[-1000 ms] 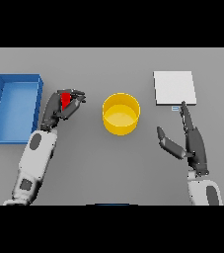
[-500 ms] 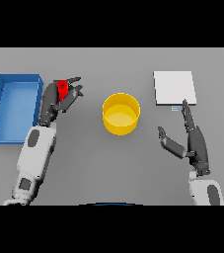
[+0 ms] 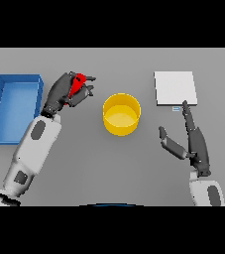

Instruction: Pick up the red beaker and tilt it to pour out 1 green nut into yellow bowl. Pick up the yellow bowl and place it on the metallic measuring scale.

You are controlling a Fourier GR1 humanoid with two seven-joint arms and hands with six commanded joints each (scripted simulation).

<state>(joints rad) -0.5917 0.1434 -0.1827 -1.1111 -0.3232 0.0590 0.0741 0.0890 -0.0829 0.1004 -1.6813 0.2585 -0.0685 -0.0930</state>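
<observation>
Blue tray (image 3: 15, 106): I found it lying flat on the grey table (image 3: 109, 168), just beside the left hand on its outer side, apart from it.

Left hand (image 3: 64, 93): I recorded its fingers curled round the red beaker, the hand held up over the table between the tray and the bowl.

Red beaker (image 3: 78, 83): I noted it gripped inside the left hand, only its upper red part showing between the fingers, leaning toward the bowl side. I could not tell what it contained.

Yellow bowl (image 3: 121, 114): I saw it upright on the table, near the left hand on its inner side and not touching it, well apart from the right hand. I could make out no nut inside.

Right hand (image 3: 196, 144): I noted it spread, fingers straight and thumb held out toward the bowl, holding nothing.

Metallic measuring scale (image 3: 175, 88): I found it flat, just beyond the right hand's fingertips (image 3: 185, 105), nothing resting on it.
</observation>
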